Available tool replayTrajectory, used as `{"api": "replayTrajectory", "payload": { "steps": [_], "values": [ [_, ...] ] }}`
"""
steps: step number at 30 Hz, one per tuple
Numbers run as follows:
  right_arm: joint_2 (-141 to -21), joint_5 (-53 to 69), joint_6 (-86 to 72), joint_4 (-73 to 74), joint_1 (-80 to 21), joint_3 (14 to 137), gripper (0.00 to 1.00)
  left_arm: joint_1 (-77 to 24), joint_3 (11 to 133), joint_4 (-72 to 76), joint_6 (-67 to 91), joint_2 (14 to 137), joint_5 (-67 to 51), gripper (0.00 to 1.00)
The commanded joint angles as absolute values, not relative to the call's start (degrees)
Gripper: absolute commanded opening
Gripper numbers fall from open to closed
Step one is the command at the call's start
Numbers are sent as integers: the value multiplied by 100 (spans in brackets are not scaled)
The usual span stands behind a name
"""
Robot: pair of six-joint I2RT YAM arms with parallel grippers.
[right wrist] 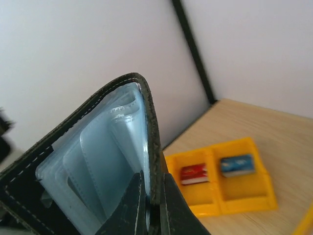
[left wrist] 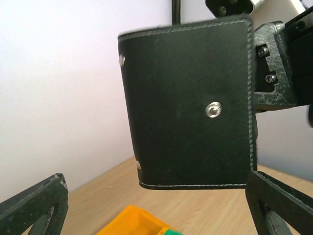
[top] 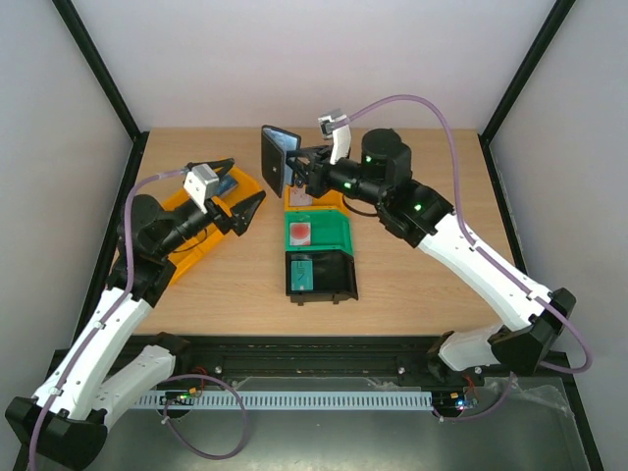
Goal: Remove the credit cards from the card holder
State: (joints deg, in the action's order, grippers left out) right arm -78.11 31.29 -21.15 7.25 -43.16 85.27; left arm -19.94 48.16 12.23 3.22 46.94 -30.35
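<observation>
Nearer than the card holder and to its left, a red credit card lay in a yellow tray. Just left of the card holder, the left gripper gaped wide, empty. The right gripper pinched the card holder's edge, holding it upright off the table.

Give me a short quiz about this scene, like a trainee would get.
1. True or false: the card holder is held up in the air.
2. Which arm pinches it? A. left B. right
3. Fill in: the yellow tray holds a red card and a ____ card.
Key: 1 true. 2 B: the right fingers clamp its edge; the left fingers stand open. 3 blue: the blue card.
</observation>
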Motion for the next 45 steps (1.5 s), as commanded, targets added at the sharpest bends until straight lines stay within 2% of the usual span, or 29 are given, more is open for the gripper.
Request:
{"api": "replayTrajectory", "payload": {
  "steps": [1,14,20,28,30,32,33,38,40,44,45],
  "values": [
    [-7934,550,-2316,1462,-4892,8900,2,-1975,4829,1046,-596,4680,-2599,100],
    [-8420,336,-2025,2093,-5153,9536,2,-1951,4866,950,-471,4707,-2514,99],
    [-8767,-193,-1971,2511,-5261,10077,2,-1967,4939,917,-698,4803,-2432,99],
    [-8798,356,-1528,2569,-5320,10193,2,-1898,4992,826,-669,4914,-2099,98],
    [-8784,689,-1437,2601,-5262,10210,1,-1846,4986,735,-694,4888,-2119,92],
    [-8691,1207,-1415,2520,-5126,10117,2,-1816,4983,688,-697,4844,-2156,71],
    [-8647,1480,-1400,2473,-5018,10052,2,-1796,4983,680,-702,4810,-2202,65],
    [-8380,2832,-1377,2108,-4494,9629,2,-1686,4903,816,-667,4500,-2908,51],
    [-8330,3232,-1363,2011,-4359,9537,2,-1639,4842,952,-480,4373,-3180,42],
    [-8279,3971,-1349,1736,-4211,9324,2,-1611,4794,972,-232,4308,-3826,5],
    [-8261,4150,-1406,1520,-4203,9213,2,-1615,4780,955,-190,4331,-3977,3]
  ]
}}
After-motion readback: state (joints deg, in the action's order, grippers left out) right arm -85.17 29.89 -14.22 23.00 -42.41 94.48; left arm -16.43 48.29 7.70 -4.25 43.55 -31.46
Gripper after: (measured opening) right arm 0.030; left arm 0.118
